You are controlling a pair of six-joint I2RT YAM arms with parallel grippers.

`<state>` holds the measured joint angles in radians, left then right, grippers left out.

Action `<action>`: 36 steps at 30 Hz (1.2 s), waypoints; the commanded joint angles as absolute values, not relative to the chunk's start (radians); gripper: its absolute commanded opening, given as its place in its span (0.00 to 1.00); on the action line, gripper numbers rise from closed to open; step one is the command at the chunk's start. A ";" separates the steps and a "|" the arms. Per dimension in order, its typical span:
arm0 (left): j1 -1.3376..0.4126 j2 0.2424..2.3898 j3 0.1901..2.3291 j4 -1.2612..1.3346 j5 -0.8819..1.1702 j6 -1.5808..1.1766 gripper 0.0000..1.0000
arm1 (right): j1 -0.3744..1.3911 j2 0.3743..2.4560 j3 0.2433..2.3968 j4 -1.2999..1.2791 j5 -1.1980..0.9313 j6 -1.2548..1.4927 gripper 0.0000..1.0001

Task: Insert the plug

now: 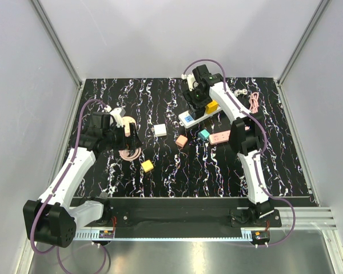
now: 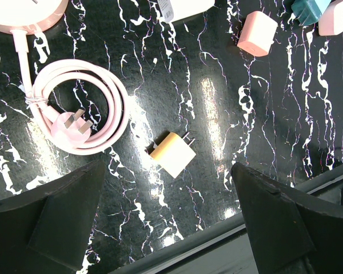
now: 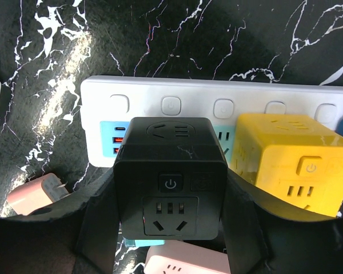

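My right gripper (image 3: 170, 231) is shut on a black cube adapter (image 3: 171, 177), with its fingers (image 3: 97, 228) on both sides of it. The cube stands against the white power strip (image 3: 217, 97), just left of a yellow cube adapter (image 3: 288, 162) plugged into the strip. Its prongs are hidden. In the top view the right gripper (image 1: 197, 101) is over the strip (image 1: 190, 119) at the back middle. My left gripper (image 2: 168, 228) is open and empty above the table, near a small yellow plug (image 2: 172, 154).
A coiled pink cable (image 2: 80, 108) with its plug lies left of the yellow plug (image 1: 147, 165). A white cube (image 1: 160, 130), a salmon charger (image 1: 182, 141), a teal adapter (image 1: 203, 135) and a pink power strip (image 1: 220, 137) lie mid-table. Another pink cable (image 1: 254, 101) lies at the back right.
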<state>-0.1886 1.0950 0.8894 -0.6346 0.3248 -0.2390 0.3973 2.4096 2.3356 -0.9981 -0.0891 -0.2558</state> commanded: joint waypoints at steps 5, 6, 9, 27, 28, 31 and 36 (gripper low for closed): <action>-0.192 1.094 0.897 -0.598 0.345 -0.225 0.99 | 0.387 2.421 2.304 -0.991 -0.114 -0.247 0.00; -0.192 1.094 0.897 -0.597 0.345 -0.225 0.99 | 0.387 2.415 2.295 -0.979 -0.118 -0.247 0.00; -0.192 1.094 0.896 -0.598 0.344 -0.225 0.99 | 0.384 2.404 2.260 -0.962 -0.118 -0.247 0.00; -0.192 1.097 0.896 -0.595 0.351 -0.226 0.99 | 0.391 2.345 1.933 -0.814 -0.072 -0.210 0.00; -0.192 1.097 0.896 -0.597 0.348 -0.225 0.99 | 0.391 2.348 1.937 -0.819 -0.074 -0.212 0.00; -0.192 1.097 0.896 -0.597 0.344 -0.225 0.99 | 0.391 2.368 1.951 -0.837 -0.097 -0.201 0.00; -0.192 1.101 0.899 -0.597 0.344 -0.224 0.99 | 0.394 2.431 1.980 -0.883 -0.089 -0.192 0.00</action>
